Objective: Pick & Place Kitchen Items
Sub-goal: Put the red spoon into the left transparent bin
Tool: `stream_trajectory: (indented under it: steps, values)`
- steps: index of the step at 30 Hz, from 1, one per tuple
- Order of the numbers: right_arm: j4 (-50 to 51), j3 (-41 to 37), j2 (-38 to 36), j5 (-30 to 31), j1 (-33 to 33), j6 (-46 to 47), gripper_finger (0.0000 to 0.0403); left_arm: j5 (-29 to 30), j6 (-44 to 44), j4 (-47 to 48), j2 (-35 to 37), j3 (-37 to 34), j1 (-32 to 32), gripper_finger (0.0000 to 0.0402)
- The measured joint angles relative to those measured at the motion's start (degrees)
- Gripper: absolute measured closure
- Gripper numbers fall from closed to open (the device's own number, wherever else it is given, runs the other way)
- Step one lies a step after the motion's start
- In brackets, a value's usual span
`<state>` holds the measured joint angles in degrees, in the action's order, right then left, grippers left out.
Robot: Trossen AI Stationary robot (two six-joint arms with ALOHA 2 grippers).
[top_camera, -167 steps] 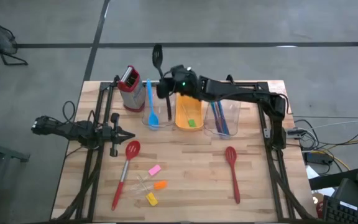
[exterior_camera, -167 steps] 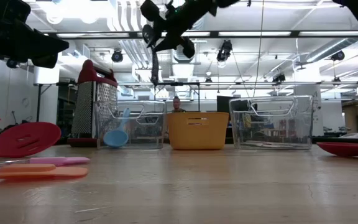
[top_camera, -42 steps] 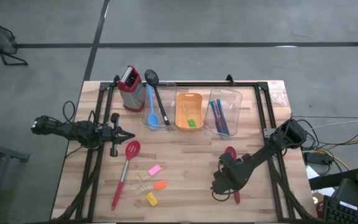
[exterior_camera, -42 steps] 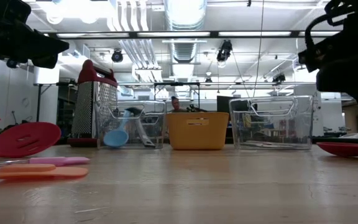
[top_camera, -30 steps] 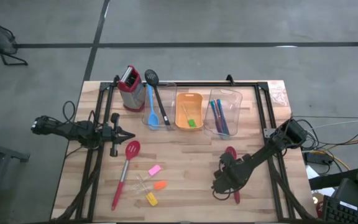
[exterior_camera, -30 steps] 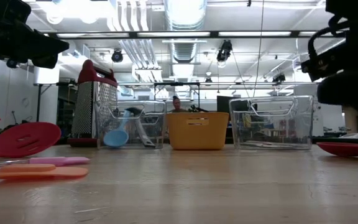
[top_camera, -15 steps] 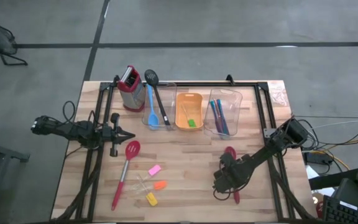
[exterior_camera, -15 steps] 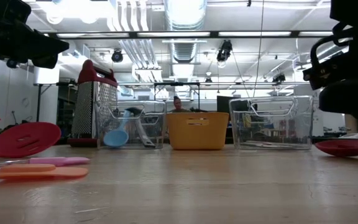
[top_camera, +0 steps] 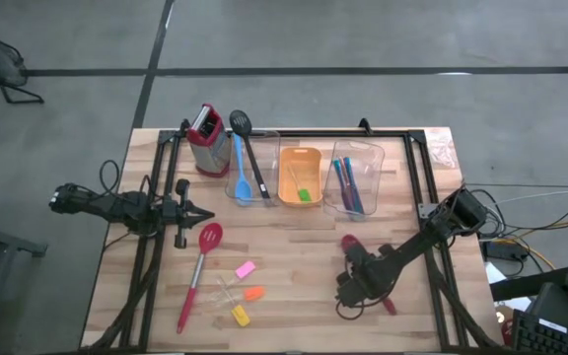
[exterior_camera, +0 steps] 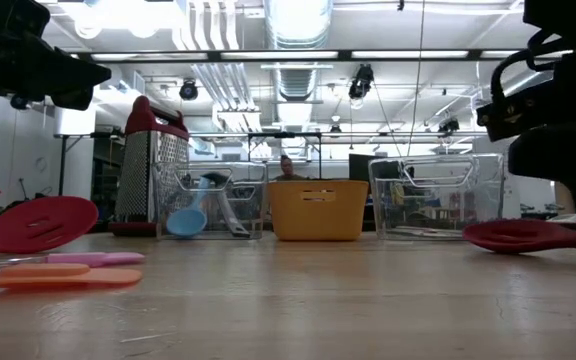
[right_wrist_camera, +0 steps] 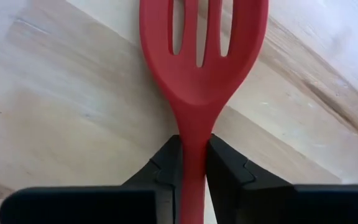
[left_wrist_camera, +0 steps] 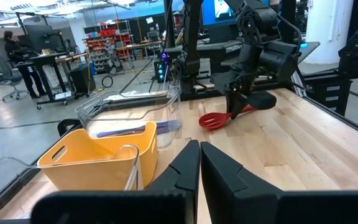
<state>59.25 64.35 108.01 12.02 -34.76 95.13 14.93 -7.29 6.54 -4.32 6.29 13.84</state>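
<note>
Near the front right of the wooden surface (top_camera: 294, 256), the right gripper (right_wrist_camera: 191, 163) has its jaws closed tight on the thin neck of the red slotted spoon (right_wrist_camera: 202, 56), low over the wood. The left gripper (left_wrist_camera: 199, 163) waits at the left side, jaws shut on nothing. The spoon could twist or slip, since its long handle sticks out behind the jaws.

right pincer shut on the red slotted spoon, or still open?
Shut. In the right wrist view the right pincer has both fingers pressed against the red slotted spoon at its neck.
</note>
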Motion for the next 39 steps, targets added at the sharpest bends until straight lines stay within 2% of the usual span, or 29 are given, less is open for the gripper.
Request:
stream_trajectory:
  steps: [4,8,13,21,29,39]
  values:
    - [-0.34,1.3,0.06,0.26,0.02,0.02,0.0344,0.01,0.0,0.01,-0.02,0.01,-0.01,0.0383]
    - [-0.79,4.2,0.06,3.07,0.02,-1.73,0.0349,0.0,0.0,0.0,-0.01,0.01,-0.01,0.0381]
    - [-3.34,9.1,0.06,9.22,0.15,-6.41,0.0358,0.0,-0.01,-0.01,-0.01,0.01,0.0,0.0382]
    - [-9.75,14.5,0.04,19.96,1.27,-15.16,0.0346,-0.01,0.0,0.0,0.0,0.0,-0.01,0.038]
    - [-24.77,14.73,0.04,22.73,5.25,-29.05,0.0355,0.01,-0.02,0.01,0.0,0.01,-0.01,0.0383]
    - [-39.88,14.78,0.04,22.81,12.22,-45.8,0.0352,-0.01,0.0,-0.01,0.0,0.01,-0.01,0.0383]
